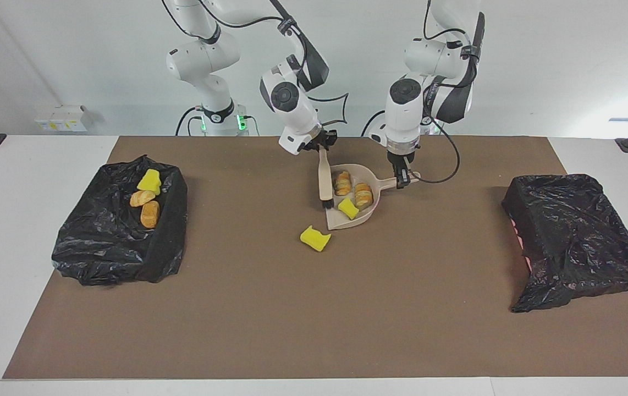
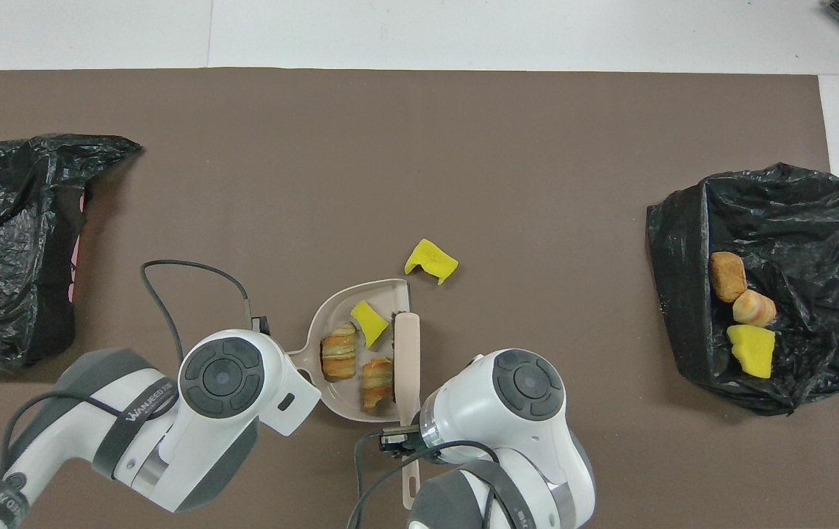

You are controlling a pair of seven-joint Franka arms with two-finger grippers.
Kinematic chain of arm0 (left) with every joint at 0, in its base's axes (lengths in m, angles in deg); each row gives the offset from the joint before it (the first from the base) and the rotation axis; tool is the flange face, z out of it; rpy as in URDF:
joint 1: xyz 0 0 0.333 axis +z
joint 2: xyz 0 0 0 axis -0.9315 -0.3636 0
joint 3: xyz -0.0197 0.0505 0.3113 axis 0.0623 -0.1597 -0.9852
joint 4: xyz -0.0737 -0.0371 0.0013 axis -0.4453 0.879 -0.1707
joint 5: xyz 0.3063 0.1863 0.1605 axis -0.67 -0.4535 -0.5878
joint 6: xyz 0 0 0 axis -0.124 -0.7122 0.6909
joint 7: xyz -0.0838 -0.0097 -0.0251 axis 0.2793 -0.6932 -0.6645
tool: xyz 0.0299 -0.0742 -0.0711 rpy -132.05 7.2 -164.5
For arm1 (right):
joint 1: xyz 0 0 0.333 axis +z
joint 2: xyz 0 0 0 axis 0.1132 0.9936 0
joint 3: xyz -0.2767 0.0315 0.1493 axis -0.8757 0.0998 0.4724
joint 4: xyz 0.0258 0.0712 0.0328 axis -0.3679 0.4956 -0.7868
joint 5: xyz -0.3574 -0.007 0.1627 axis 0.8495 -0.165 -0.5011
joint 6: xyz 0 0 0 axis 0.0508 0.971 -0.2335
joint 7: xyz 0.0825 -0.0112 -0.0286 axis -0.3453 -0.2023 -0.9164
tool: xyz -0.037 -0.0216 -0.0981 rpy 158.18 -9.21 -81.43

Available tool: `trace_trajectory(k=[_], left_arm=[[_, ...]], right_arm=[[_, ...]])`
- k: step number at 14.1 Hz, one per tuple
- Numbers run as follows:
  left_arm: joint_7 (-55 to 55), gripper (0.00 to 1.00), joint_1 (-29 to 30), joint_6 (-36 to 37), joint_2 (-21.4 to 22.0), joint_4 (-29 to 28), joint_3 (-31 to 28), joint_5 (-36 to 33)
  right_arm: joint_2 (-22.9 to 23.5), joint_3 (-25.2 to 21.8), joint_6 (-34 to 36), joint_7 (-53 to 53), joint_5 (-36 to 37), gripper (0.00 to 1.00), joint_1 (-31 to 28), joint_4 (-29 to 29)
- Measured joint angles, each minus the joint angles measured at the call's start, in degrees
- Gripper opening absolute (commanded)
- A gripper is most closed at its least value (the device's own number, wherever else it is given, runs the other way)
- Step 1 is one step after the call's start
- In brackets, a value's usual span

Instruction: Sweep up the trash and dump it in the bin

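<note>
Just above the centre of the facing view, the left gripper [image 1: 403,179] is clamped on the handle of the beige dustpan [image 1: 367,177], which rests on the brown mat [image 1: 314,308]. The right gripper [image 1: 319,144] is closed on the handle of the brush [image 1: 324,179], which hangs down with its black bristles at the dustpan's open edge. Inside the dustpan lie three scraps of the trash: two bread lumps [image 1: 342,182] [image 1: 363,195] and a yellow sponge chunk [image 1: 348,208]. A second yellow sponge piece [image 1: 315,238] lies on the mat just below the dustpan's mouth in the facing view, apart from it. At the left of that view, a black-lined bin [image 1: 119,242] holds three more scraps: a yellow chunk [image 1: 149,181] and two brown lumps [image 1: 142,198] [image 1: 150,213]. At the right of the facing view sits a second black bag [image 1: 572,236]. In the overhead view the brush [image 2: 408,353] lies along the dustpan's [image 2: 331,312] open edge, just below centre.
</note>
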Motion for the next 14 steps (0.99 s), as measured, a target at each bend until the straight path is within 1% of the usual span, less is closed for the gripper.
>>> trace_trajectory(k=[1, 2, 4, 5, 7, 9, 11, 12, 14], left_arm=[[-1.4, 0.00, 0.1, 0.0, 0.0, 0.0, -0.1, 0.0], [-3.2, 0.00, 0.4, 0.0, 0.0, 0.0, -0.2, 0.0], [-7.5, 0.00, 1.6, -0.1, -0.1, 0.0, -0.2, 0.0], [-9.7, 0.00, 2.0, -0.1, -0.2, 0.1, -0.4, 0.0], [-13.4, 0.00, 3.0, -0.1, -0.5, 0.4, -0.4, 0.0], [-15.4, 0.00, 3.2, -0.1, -0.8, 0.8, -0.5, 0.0], [-16.0, 0.00, 3.2, -0.1, -1.0, 1.2, -0.5, 0.0], [-16.1, 0.00, 3.2, -0.1, -1.2, 1.3, -0.5, 0.0], [-16.1, 0.00, 3.2, -0.1, -1.3, 1.4, -0.5, 0.0]], right_arm=[[-0.6, -0.3, 1.9, 0.4, 1.2, 0.00, -0.2, -1.2], [-1.5, -0.8, 4.6, 0.7, 4.8, 0.00, -0.8, -2.5], [-2.8, -1.0, 10.7, 0.1, 17.1, 0.00, -4.1, -5.4], [-2.6, -1.1, 12.6, -2.3, 21.7, 0.00, -6.0, -7.0], [-0.6, -1.2, 14.0, -11.4, 26.3, 0.00, -10.6, -10.5], [3.8, -1.5, 14.2, -21.1, 32.9, 0.00, -14.7, -15.3], [10.1, -1.6, 14.4, -26.0, 39.0, 0.00, -16.0, -20.6], [13.5, -1.6, 14.4, -27.5, 40.3, 0.00, -15.9, -23.0], [19.1, -1.1, 14.2, -28.5, 40.9, 0.00, -15.1, -25.7]])
